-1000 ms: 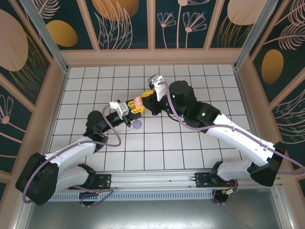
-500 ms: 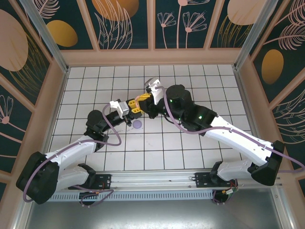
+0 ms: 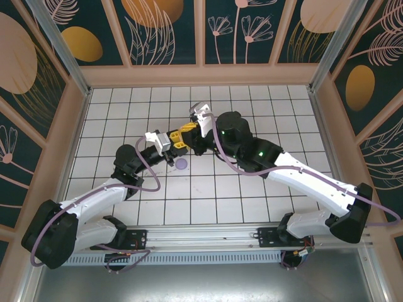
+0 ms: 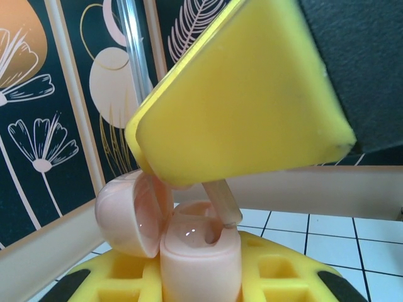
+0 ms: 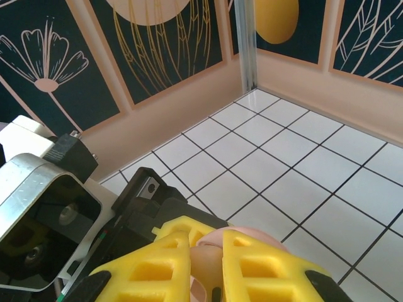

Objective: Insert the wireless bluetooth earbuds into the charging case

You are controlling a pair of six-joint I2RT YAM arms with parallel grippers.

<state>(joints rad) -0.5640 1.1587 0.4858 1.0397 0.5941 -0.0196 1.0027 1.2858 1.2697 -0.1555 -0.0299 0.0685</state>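
The pale pink earbud [image 4: 221,202] hangs stem-down right above the open charging case [image 4: 200,255]. Its long axis runs steeply, leaning a little so that the upper end sits to the left and the lower tip to the right in the left wrist view. That tip is at the mouth of the right-hand well. You cannot tell from here whether it has entered or merely rests on the rim. Only the stem shows, smooth and slim; the head is hidden between the fingers that carry it. The case is the same glossy pale pink, rounded, with its lid [image 4: 129,217] swung open to the left and clear of the path. The right gripper [image 5: 206,238] is pinched nearly closed on the earbud from above, so it is the arm that must make the move. I judge that this calls for a short push down along the stem's own line, once the lean is taken out. The left gripper [image 4: 201,280] is clamped on the case body from both sides and holds it upright off the tiled table [image 3: 252,189]. A light purple round piece [image 3: 182,164] lies on the tiles just beside the left arm.
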